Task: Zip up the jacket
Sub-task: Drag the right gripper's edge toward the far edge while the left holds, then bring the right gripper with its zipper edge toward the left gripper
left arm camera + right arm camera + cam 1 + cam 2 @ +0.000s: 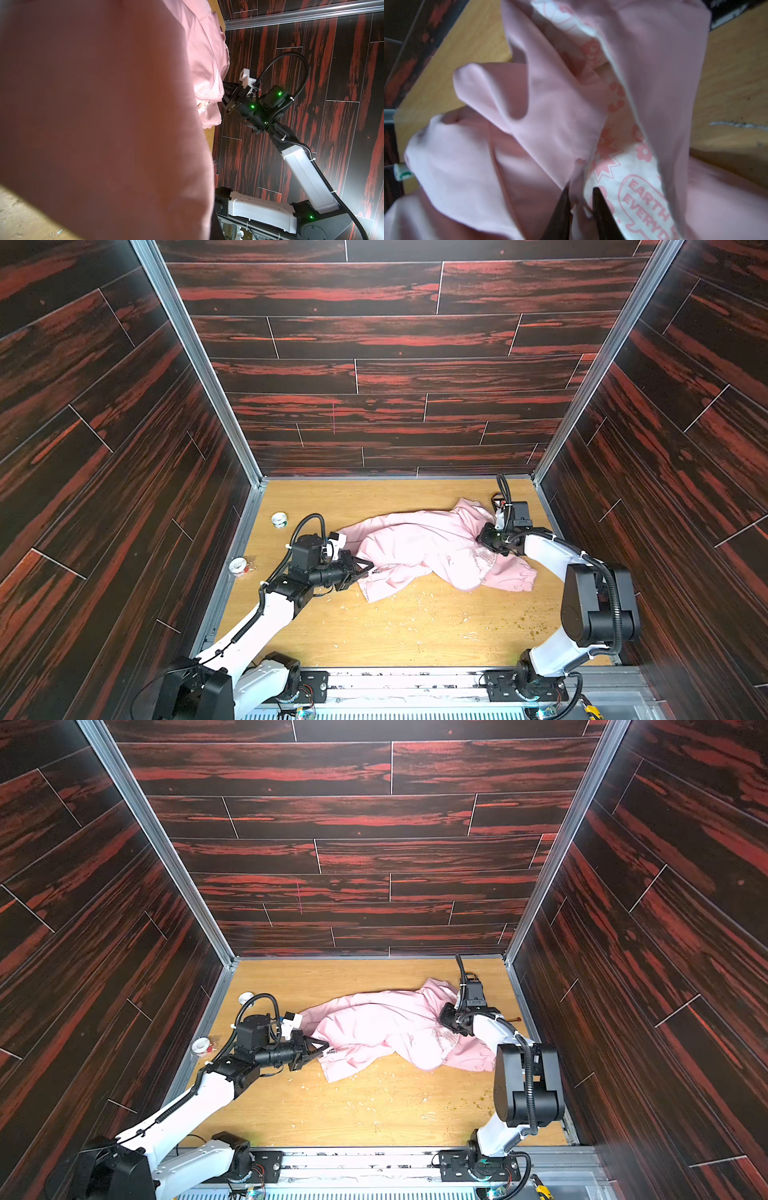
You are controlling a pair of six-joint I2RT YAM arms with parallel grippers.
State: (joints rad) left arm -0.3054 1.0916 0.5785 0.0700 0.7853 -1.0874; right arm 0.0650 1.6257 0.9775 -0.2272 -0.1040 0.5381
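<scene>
At the jacket's left-hand edge in both top views, the left end effector (367,566) is clenched on the fabric. The right end effector (581,189) has its jaws slightly parted around a fold, and I cannot tell if it grips. Between them the jacket (415,547) lies crumpled on the surface (415,626) with its printed lining (639,180) exposed. Zipping looks barely begun: flattening, mating the halves and pulling the slider all remain.

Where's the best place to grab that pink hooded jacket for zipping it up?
Probably the pale pink fabric jacket along its thin front edge, where the white printed lining shows. Come from where the right gripper sits, jaws straddling that raised fold; the left gripper pinches the far end.
</scene>
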